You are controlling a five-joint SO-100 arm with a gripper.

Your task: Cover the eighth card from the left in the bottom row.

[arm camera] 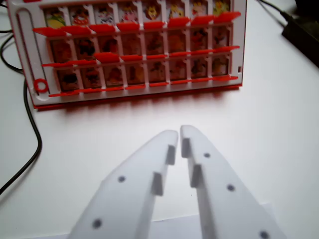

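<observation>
A red and white game board (134, 50) lies on the white table at the top of the wrist view, holding three rows of picture cards with red flaps folded down below each card. The bottom row's card at the wrist view's right end (220, 65) shows its picture, its red flap (224, 78) lying flat. My white gripper (179, 132) hovers below the board over bare table, fingertips nearly touching, nothing between them.
A black cable (34, 130) curves down the wrist view's left side. Another black cable and a dark box (299, 30) sit at the top right. White paper (174, 224) lies under the gripper.
</observation>
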